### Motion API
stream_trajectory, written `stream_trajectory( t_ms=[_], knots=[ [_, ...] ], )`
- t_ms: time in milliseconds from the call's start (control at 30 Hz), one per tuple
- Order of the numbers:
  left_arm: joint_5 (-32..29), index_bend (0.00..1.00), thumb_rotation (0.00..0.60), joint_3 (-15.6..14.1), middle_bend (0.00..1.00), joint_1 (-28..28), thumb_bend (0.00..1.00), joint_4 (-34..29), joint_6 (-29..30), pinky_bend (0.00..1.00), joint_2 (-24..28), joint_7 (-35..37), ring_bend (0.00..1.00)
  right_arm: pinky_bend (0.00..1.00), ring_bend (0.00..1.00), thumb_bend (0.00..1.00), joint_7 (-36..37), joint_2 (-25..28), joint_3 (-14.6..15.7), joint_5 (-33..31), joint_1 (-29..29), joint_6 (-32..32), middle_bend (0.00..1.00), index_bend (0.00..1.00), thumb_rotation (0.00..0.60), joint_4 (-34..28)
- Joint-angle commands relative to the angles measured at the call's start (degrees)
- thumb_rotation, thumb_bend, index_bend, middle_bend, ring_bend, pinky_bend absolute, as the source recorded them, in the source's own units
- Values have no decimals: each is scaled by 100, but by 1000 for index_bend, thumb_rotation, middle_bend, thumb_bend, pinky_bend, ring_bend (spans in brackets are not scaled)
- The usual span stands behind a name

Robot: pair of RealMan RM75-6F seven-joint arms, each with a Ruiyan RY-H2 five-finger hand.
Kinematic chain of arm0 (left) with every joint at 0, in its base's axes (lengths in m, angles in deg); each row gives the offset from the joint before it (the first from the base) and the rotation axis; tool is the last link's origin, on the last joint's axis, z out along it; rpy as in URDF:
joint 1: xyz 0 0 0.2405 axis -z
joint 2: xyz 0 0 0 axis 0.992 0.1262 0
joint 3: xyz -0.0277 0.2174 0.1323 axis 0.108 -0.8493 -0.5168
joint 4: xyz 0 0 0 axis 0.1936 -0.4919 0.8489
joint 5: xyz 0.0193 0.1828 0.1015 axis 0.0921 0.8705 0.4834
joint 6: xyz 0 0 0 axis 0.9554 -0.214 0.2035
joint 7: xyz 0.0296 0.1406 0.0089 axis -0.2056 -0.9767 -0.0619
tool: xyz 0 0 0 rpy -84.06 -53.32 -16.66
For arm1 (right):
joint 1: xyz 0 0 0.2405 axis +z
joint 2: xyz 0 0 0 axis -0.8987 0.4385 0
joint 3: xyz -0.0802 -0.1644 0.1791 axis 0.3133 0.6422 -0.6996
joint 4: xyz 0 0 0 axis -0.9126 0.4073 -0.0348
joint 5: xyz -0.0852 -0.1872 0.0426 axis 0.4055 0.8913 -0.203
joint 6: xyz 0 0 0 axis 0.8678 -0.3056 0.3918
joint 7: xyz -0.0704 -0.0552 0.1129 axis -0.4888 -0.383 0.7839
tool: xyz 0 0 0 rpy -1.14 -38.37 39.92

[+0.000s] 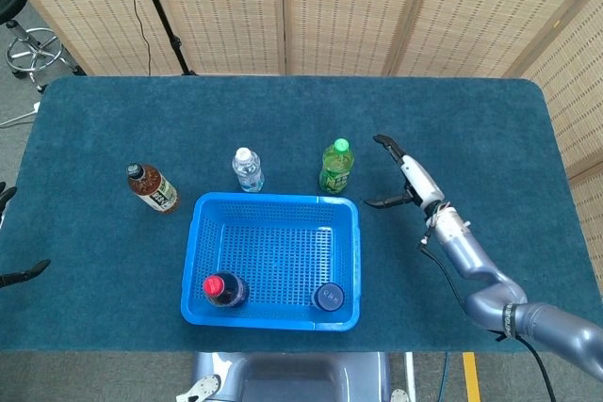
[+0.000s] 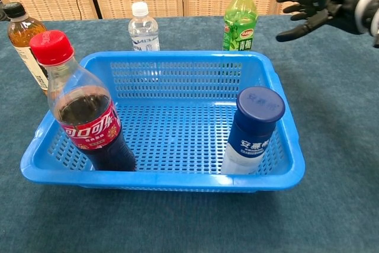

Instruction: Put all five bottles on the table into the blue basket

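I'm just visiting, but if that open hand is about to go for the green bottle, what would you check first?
1. Right hand empty, fingers spread: ok.
2. Green bottle upright, cap on, on the table beside that hand: ok.
3. Nothing between hand and green bottle: ok.
4. Blue basket has room: ok; only the cola bottle and the blue-capped bottle stand in it, at its near corners.
5. Clear water bottle and brown tea bottle well apart from the green one: ok.
6. Left hand out of the way: ok, only fingertips show at the frame edge.
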Motion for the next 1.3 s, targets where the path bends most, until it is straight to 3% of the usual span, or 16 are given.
stream_trajectory(
  t_ms=[33, 233, 667, 733, 800, 867, 967, 1133, 1300],
  knots=[
    [-88, 0, 600, 40, 0, 24, 38, -5, -53, 0, -17, -63, 0, 0, 0, 0, -129, -363, -183, -232, 250, 297, 0, 0, 600, 400],
    [-112, 0, 600, 53, 0, 8, 38, -64, 6, 0, -77, -300, 0, 0, 0, 0, -167, -847, -465, -629, 595, 785, 0, 0, 600, 845],
    [-421, 0, 600, 168, 0, 78, 38, -44, -183, 0, -140, -467, 0, 12, 0, 0, 579, -1802, -854, -474, 981, 1118, 3, 14, 600, 1950],
    [-435, 0, 600, 172, 0, 89, 38, -44, -211, 0, -148, -476, 0, 95, 52, 0, 547, -1973, -912, -500, 1028, 1030, 77, 93, 600, 2206],
    [-451, 0, 600, 174, 0, 96, 38, -44, -239, 0, -147, -479, 0, 283, 221, 10, 472, -2157, -1016, -613, 1067, 919, 263, 256, 600, 2452],
    [-476, 0, 600, 185, 0, 95, 38, -52, -251, 0, -139, -464, 0, 527, 446, 123, 330, -2336, -1148, -766, 1094, 767, 485, 463, 600, 2651],
    [-490, 0, 600, 197, 0, 97, 38, -47, -262, 0, -140, -461, 0, 701, 590, 276, 159, -2380, -1226, -767, 1017, 392, 618, 589, 600, 2583],
    [-483, 0, 600, 196, 0, 94, 38, -56, -276, 0, -138, -450, 0, 743, 617, 330, 43, -2142, -1223, -594, 840, 35, 636, 604, 600, 2130],
    [-401, 0, 600, 188, 0, 74, 38, -65, -202, 0, -156, -494, 0, 743, 617, 341, -101, -1478, -1244, -219, 557, -549, 636, 609, 600, 1070]
  ],
)
